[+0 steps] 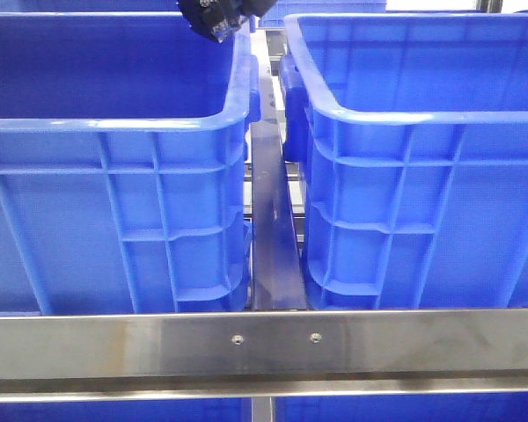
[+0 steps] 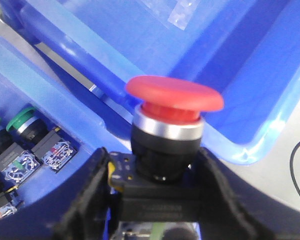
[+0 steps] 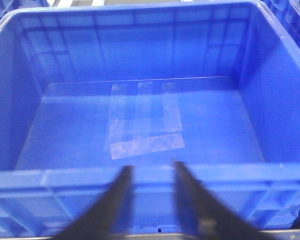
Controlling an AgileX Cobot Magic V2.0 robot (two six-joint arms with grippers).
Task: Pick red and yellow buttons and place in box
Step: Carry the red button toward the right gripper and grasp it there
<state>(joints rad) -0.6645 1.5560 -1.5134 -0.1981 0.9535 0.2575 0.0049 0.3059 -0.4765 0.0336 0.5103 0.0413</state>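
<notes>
No legible text, number or brand appears in any view. In the left wrist view, the black body under the red button [image 2: 174, 95] bears a line of raised or printed characters, too blurred to read. The contact blocks of the green buttons [image 2: 21, 120] lying in the neighbouring crate [image 2: 50, 95] carry small patterned labels [image 2: 56, 152], also unreadable. In the right wrist view, strips of clear tape [image 3: 142, 122] on the floor of the box [image 3: 140, 175] show no writing. The front view shows no markings on the crates or on the steel rail [image 1: 264, 343].
</notes>
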